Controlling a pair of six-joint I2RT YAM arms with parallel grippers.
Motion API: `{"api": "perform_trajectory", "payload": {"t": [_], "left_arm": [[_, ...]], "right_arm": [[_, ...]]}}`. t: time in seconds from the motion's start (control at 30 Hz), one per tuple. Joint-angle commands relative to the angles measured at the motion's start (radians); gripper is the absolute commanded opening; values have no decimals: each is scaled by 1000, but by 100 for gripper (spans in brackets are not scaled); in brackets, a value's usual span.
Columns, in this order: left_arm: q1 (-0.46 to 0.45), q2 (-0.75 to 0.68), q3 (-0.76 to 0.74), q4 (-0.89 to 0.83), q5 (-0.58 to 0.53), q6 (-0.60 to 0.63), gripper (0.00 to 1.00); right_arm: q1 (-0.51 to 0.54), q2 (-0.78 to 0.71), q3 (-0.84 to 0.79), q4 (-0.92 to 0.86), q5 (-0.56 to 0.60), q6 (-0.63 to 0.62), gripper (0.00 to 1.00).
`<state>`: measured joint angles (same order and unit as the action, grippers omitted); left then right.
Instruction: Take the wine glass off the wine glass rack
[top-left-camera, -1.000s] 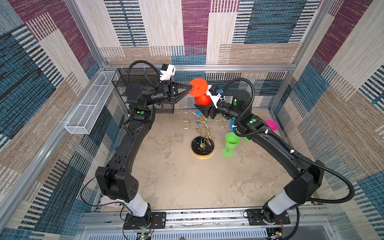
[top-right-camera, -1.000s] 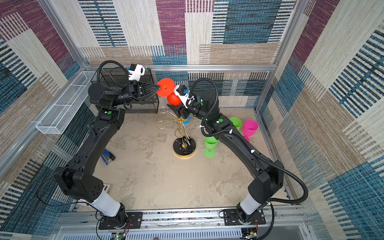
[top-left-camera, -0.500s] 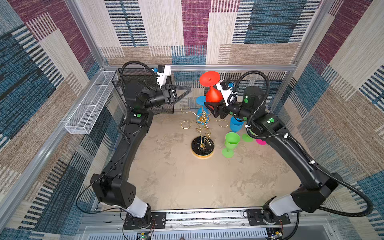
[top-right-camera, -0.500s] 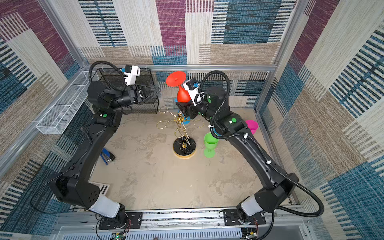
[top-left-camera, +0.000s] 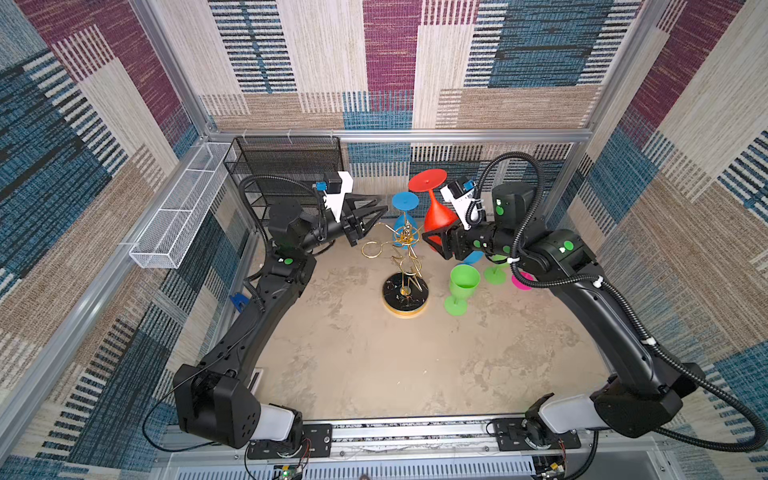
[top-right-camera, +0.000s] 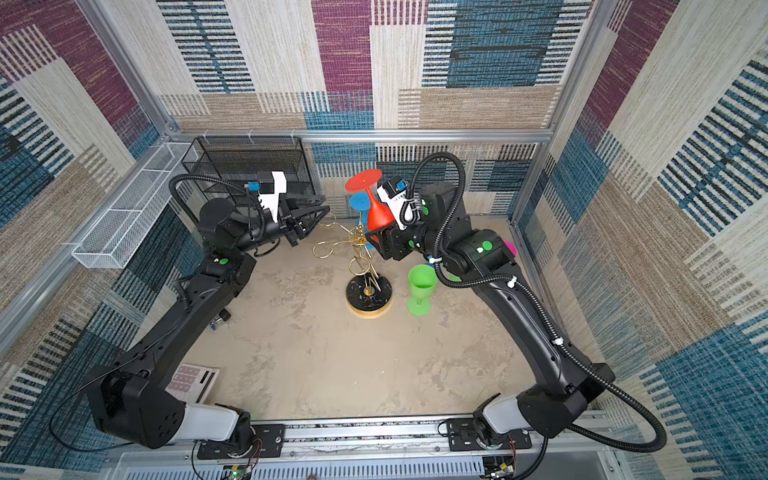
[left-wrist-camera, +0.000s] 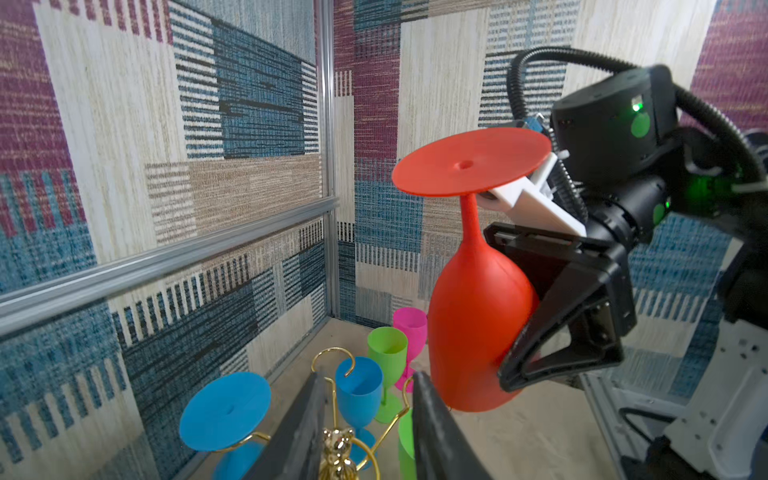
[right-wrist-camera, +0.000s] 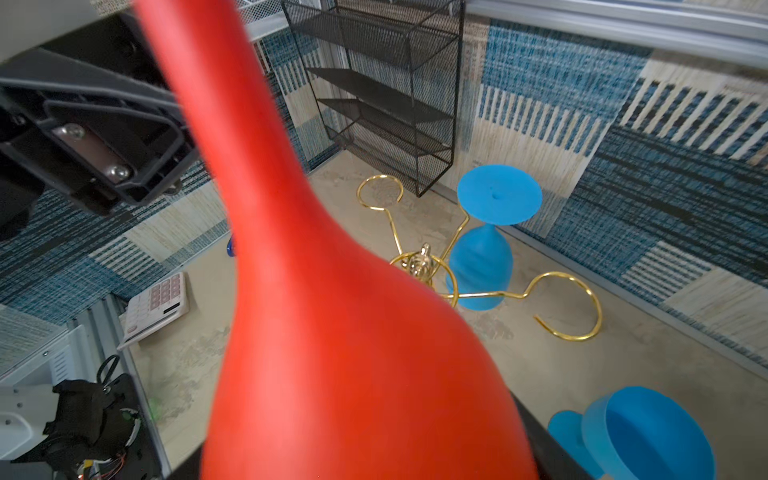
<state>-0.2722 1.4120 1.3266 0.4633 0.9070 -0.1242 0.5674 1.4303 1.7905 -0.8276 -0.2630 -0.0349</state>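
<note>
Left wrist: right end effector (left-wrist-camera: 494, 345) grips red wine glass (left-wrist-camera: 469, 299); inverted.

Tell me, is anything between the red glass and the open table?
The right tool holds the red glass beside the rack. A green glass stands nearby; toward the front, nothing visible blocks it.
</note>
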Motion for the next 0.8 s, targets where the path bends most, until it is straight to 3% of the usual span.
{"api": "perform_trajectory", "payload": {"t": [0.0, 0.1, 0.2, 0.43, 0.77], "left_arm": [[-1, -3, 2, 111, 88, 258, 37], [-1, 10, -5, 137, 129, 364, 37], [-1, 33, -6, 233, 169, 397, 37], [-1, 99, 15, 394, 226, 345, 36], [-2, 108, 18, 385, 249, 355, 34]], "right_arm": [[0, 13, -3, -57, -75, 31, 35], [0, 27, -2, -83, -105, 34, 34], [0, 30, -2, -93, -139, 36, 34], [1, 39, -21, -75, -195, 54, 33], [3, 64, -37, -42, -250, 73, 31]]}}
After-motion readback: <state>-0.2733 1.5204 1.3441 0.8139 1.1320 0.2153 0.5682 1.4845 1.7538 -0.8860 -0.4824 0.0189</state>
